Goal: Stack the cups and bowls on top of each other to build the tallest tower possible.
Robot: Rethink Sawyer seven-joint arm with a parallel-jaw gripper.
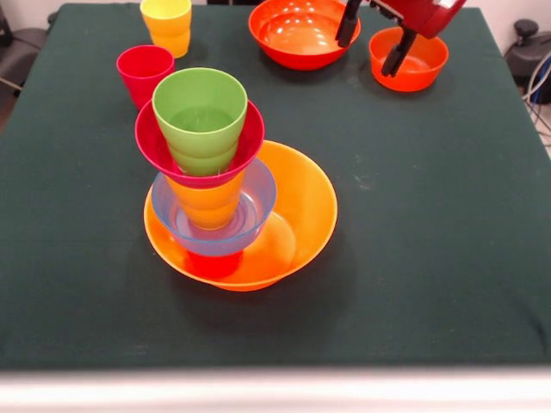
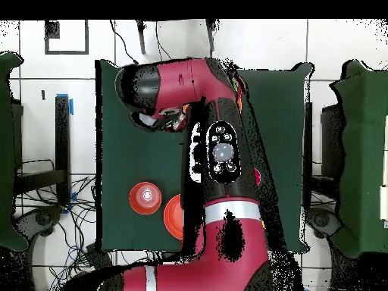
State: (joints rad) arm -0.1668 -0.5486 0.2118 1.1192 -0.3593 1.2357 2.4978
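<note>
The tower stands near the table's front: a wide orange bowl (image 1: 297,202) holds a red-orange cup (image 1: 213,263), then a light blue bowl (image 1: 256,206), an orange cup (image 1: 207,203), a magenta bowl (image 1: 153,144) and a green cup (image 1: 200,112) on top. A crimson cup (image 1: 144,72) and a yellow cup (image 1: 167,24) stand apart behind it. My gripper (image 1: 373,37) hangs open and empty at the top right, one finger in front of the large red-orange bowl (image 1: 297,33), the other in front of the smaller orange-red bowl (image 1: 413,64). In the overhead view the arm (image 2: 220,151) hides the tower.
The dark green cloth (image 1: 430,215) covers the whole table. In the overhead view the orange-red bowl (image 2: 144,197) and part of the red-orange bowl (image 2: 173,216) show beside the arm. Cables and stands (image 1: 527,47) sit past the table's right edge.
</note>
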